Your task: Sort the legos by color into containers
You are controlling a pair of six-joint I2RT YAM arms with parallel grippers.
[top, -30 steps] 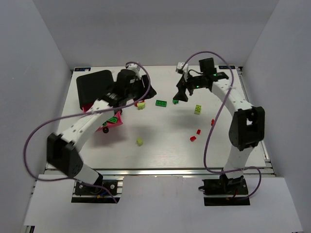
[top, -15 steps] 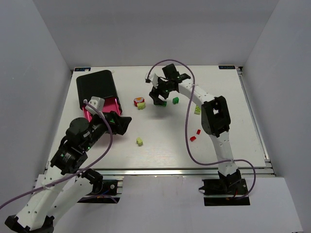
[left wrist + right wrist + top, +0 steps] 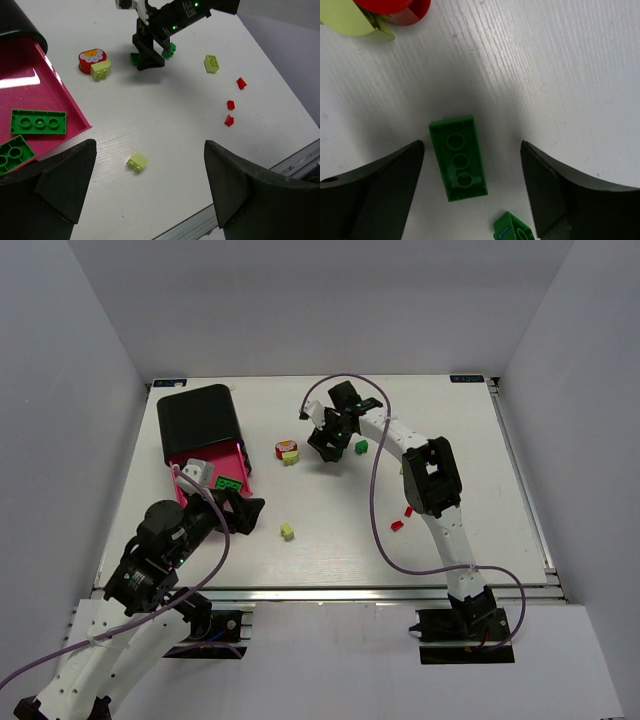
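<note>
The containers show as a black housing (image 3: 198, 416) with one pink drawer (image 3: 205, 462) pulled out; two dark green legos (image 3: 38, 121) lie in that drawer (image 3: 47, 85). My left gripper (image 3: 245, 508) hangs open near the drawer's front corner, above the table, and a lime lego (image 3: 137, 161) lies below, between its fingers (image 3: 65, 185). My right gripper (image 3: 328, 448) is open and low over an upside-down dark green lego (image 3: 458, 157), which lies loose between its fingers (image 3: 380, 190). A smaller green lego (image 3: 512, 227) lies just beside it.
A red round piece (image 3: 91, 57) with a lime lego (image 3: 100, 70) against it lies left of the right gripper (image 3: 150, 55). Another lime lego (image 3: 212, 63) and three small red legos (image 3: 230, 104) lie to the right. The table's near edge runs just below my left gripper.
My left gripper has opened and moved left and toward the near edge, to the drawer's front corner. My right arm has swung left from the back right and come down over the dark green lego.
</note>
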